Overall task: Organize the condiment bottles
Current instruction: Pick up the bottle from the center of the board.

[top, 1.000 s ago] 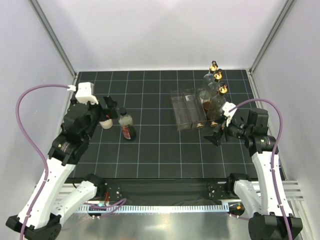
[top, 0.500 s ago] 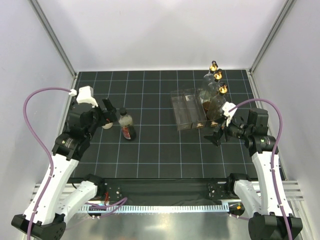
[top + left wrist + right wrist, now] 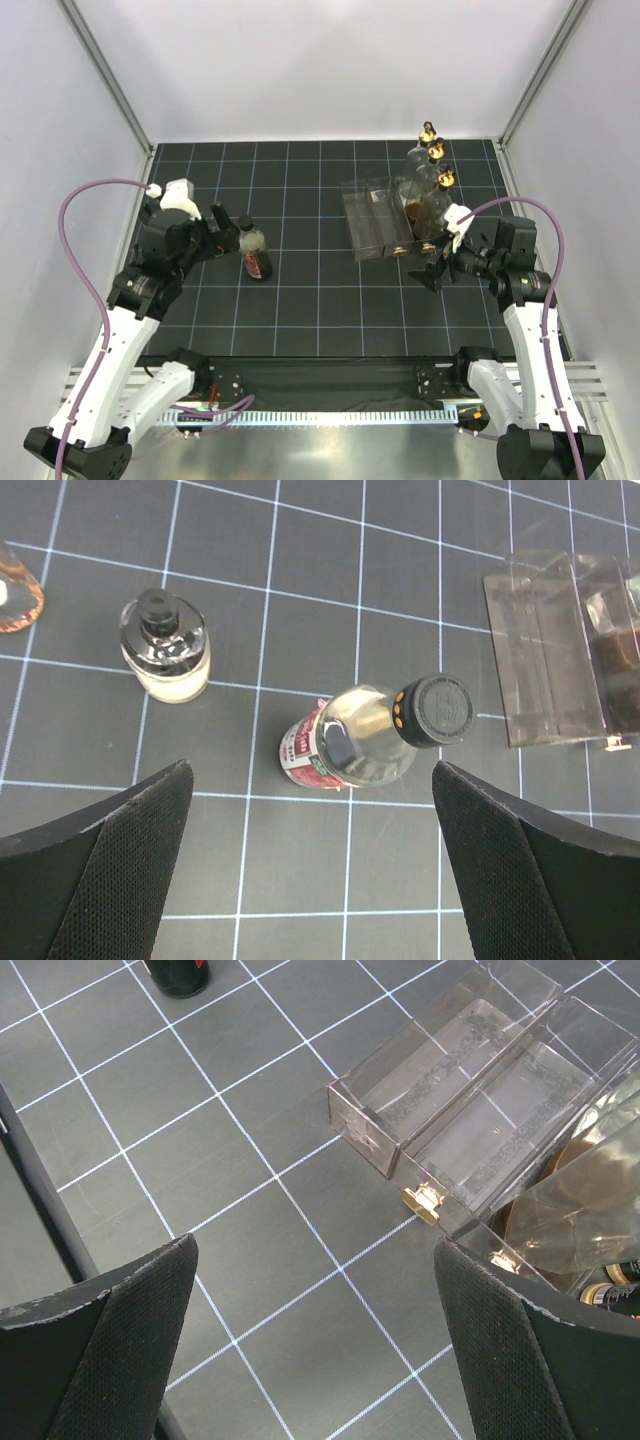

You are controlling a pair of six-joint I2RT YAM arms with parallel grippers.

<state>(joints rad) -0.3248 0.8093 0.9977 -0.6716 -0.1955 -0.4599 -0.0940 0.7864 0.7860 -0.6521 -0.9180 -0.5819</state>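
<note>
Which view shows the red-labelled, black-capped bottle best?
Left wrist: the red-labelled bottle sits close and mid-frame, cap and label clear. Top external shows it small and from above; right wrist catches only a dark sliver, probably it, at the top edge.

Bright, even light, soft shadows and sharp focus throughout — faint glare on the clear rack (image 3: 460, 1060).

White walls (image 3: 320, 60) fill upper frame w/ grey corner posts (image 3: 108, 75) upper left & right. Black white-gridded mat (image 3: 320, 300) covers centre; silver strip (image 3: 330, 455) along bottom edge.
</note>
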